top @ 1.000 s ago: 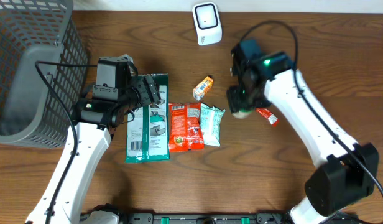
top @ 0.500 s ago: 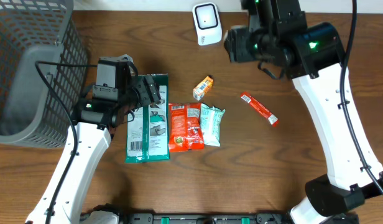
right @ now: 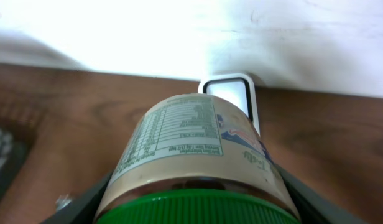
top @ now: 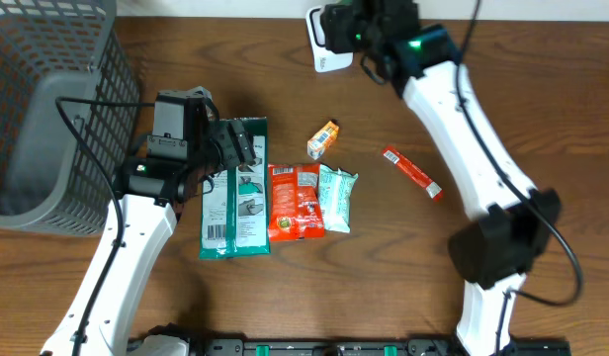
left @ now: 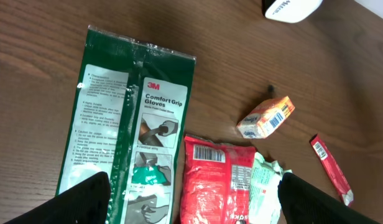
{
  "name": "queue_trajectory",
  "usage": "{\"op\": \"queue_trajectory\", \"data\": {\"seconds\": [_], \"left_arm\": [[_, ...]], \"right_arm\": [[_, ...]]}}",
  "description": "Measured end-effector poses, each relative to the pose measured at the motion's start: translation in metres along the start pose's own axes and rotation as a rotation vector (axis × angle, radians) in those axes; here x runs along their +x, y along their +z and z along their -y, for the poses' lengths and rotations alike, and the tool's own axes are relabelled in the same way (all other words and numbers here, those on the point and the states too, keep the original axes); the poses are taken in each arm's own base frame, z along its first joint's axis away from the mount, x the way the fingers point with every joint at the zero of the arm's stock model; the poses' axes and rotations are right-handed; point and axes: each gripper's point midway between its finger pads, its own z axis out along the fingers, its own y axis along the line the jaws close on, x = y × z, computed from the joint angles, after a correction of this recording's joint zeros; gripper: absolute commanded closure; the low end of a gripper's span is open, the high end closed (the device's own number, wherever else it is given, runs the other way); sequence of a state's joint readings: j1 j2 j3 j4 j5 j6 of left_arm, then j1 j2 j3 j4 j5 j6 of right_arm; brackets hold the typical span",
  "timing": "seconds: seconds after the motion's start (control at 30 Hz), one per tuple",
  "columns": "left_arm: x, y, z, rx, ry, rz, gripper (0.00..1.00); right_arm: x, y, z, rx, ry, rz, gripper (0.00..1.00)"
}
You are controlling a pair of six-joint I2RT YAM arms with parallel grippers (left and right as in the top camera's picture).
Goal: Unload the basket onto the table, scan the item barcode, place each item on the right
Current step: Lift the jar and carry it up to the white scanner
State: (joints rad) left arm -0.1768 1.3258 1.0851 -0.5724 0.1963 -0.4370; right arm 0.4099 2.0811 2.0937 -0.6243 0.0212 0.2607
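My right gripper point(right: 198, 200) is shut on a tan bottle point(right: 191, 146) with a green cap and a printed label, one finger on each side. It holds the bottle just in front of the white scanner point(right: 232, 93) at the back edge of the table. From overhead the right gripper point(top: 356, 24) sits beside the scanner point(top: 327, 44), and the bottle is hidden under it. My left gripper point(left: 194, 205) hangs open with nothing in it, over a green glove packet point(left: 129, 124) and a red packet point(left: 216, 180).
A grey wire basket point(top: 47, 109) fills the left. On the table lie the glove packet point(top: 235, 193), the red packet point(top: 295, 203), a pale green packet point(top: 336, 198), a small orange box point(top: 324, 138) and a red stick pack point(top: 413, 173).
The right arm lifted the bottle from mid-table beside the red stick pack and swung it back and left to the scanner. The left arm has not moved.
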Motion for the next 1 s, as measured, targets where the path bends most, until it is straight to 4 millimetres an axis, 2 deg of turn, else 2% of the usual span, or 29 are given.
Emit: {"op": "queue_trajectory", "data": {"seconds": [0.17, 0.3, 0.4, 0.5, 0.6, 0.77, 1.0], "left_arm": [[0.0, 0.0, 0.0, 0.0, 0.0, 0.0, 0.14], [0.0, 0.0, 0.0, 0.0, 0.0, 0.0, 0.14], [0.0, 0.0, 0.0, 0.0, 0.0, 0.0, 0.14], [0.0, 0.0, 0.0, 0.0, 0.0, 0.0, 0.14], [0.0, 0.0, 0.0, 0.0, 0.0, 0.0, 0.14], [0.0, 0.0, 0.0, 0.0, 0.0, 0.0, 0.14], [0.0, 0.0, 0.0, 0.0, 0.0, 0.0, 0.14]], "right_arm": [[-0.002, 0.055, 0.003, 0.003, 0.002, 0.094, 0.66], [-0.009, 0.089, 0.003, -0.009, -0.002, 0.199, 0.76], [-0.003, 0.116, 0.01, 0.005, -0.003, 0.247, 0.89], [0.004, 0.136, 0.02, 0.023, 0.002, 0.281, 0.9], [0.014, 0.157, 0.037, 0.049, 0.011, 0.303, 0.85], [0.015, 0.167, 0.049, 0.064, 0.022, 0.345, 0.86], [-0.004, 0.16, 0.043, 0.033, 0.025, 0.427, 0.88]]}}
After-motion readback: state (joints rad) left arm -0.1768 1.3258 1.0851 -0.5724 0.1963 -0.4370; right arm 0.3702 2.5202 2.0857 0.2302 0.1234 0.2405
